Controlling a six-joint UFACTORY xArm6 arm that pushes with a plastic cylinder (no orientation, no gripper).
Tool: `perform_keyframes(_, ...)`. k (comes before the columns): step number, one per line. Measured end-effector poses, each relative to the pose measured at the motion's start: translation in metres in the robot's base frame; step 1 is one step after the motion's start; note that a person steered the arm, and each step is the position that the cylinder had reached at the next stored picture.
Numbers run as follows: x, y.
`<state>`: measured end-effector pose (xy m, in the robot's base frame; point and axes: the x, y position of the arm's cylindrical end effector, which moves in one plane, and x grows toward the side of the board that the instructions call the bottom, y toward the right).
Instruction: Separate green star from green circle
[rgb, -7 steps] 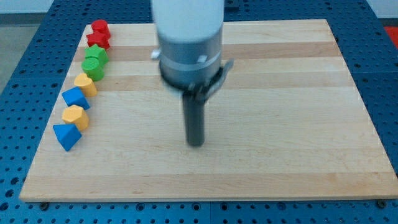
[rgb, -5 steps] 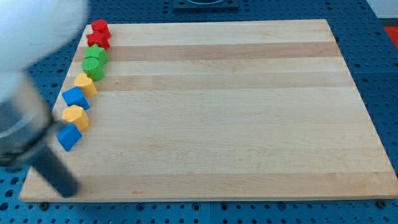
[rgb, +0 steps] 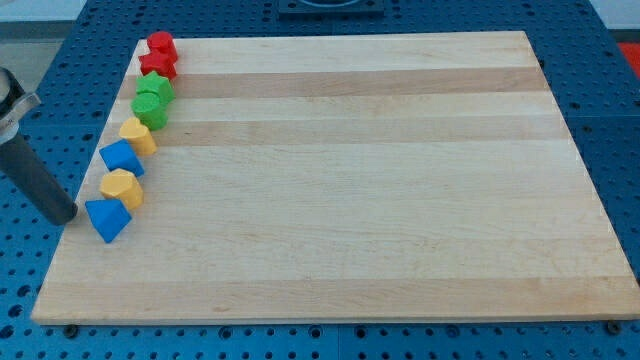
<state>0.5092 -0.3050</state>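
Note:
The green star (rgb: 155, 88) and the green circle (rgb: 150, 109) touch each other in a column of blocks along the board's left edge, the star nearer the view's top. My tip (rgb: 64, 216) is at the view's left, just off the board's left edge, left of the lowest blue block (rgb: 107, 219) and well below the two green blocks.
The column holds, from the top, two red blocks (rgb: 160, 46) (rgb: 159, 66), the green pair, a yellow block (rgb: 138, 135), a blue block (rgb: 122, 158), a yellow block (rgb: 122, 187) and the lowest blue block. The wooden board (rgb: 350, 180) lies on a blue perforated table.
The rod swung from the board's middle to the view's bottom left, then moved level to beside the lowest blue block. No block has moved.

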Motion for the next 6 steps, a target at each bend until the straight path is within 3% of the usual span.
perform_keyframes(3, -0.132, 0.000)
perform_keyframes(4, -0.201, 0.003)
perform_keyframes(5, -0.215, 0.030)
perform_keyframes(6, -0.197, 0.036)
